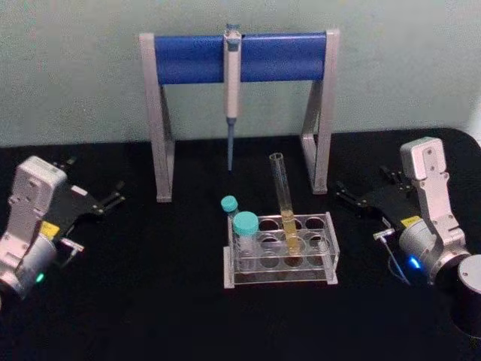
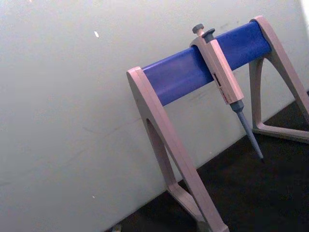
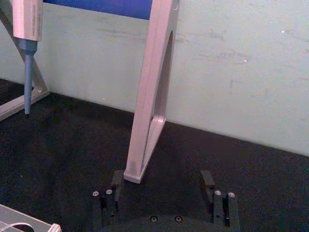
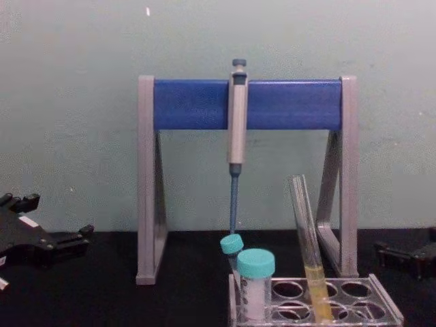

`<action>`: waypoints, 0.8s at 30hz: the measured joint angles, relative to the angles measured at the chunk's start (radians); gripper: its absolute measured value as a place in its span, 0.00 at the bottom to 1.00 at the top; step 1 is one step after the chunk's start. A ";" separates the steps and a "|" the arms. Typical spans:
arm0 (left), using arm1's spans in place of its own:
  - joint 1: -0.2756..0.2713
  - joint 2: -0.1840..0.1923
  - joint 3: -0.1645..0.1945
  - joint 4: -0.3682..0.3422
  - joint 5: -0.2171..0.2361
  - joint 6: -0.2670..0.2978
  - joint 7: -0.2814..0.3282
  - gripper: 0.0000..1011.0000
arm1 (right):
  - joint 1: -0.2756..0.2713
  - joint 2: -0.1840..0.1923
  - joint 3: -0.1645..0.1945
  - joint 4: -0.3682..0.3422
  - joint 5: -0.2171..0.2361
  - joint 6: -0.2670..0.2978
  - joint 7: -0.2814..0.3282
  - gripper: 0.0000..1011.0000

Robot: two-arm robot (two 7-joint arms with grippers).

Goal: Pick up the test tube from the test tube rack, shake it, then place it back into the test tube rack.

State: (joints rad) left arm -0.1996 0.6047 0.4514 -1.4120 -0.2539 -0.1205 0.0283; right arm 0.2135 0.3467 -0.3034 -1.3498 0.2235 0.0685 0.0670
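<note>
Both grippers, left (image 1: 113, 200) and right (image 1: 347, 195), rest spread at 9 and 3 o'clock of the rack (image 1: 331, 265), so a careless grab may knock its leaning test tube (image 1: 282, 197).

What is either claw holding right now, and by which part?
Nothing. Left claw and right claw are held open above the table; the test tube stands in the test tube rack.

Dim, even lighting; soft focus

lab bench | pipette (image 1: 232, 90) on stand (image 1: 188, 59) | test tube rack (image 1: 279, 250) | black table (image 1: 150, 286)
</note>
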 joint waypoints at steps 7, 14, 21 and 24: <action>0.000 0.000 0.000 0.000 0.000 0.000 0.000 0.99 | 0.000 0.001 -0.002 -0.001 0.000 -0.001 0.000 0.99; 0.000 0.000 0.000 0.000 0.000 0.000 0.000 0.99 | 0.001 0.002 -0.002 -0.002 0.000 -0.001 0.000 0.99; 0.000 0.000 0.000 0.000 0.000 0.000 0.000 0.99 | 0.002 0.002 -0.003 -0.003 0.000 -0.002 0.000 0.99; 0.000 0.000 0.000 0.000 0.000 0.000 0.000 0.99 | 0.002 0.003 -0.003 -0.003 0.000 -0.002 0.000 0.99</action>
State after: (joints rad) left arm -0.1996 0.6047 0.4514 -1.4120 -0.2539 -0.1205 0.0283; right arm 0.2151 0.3496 -0.3069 -1.3532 0.2235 0.0664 0.0670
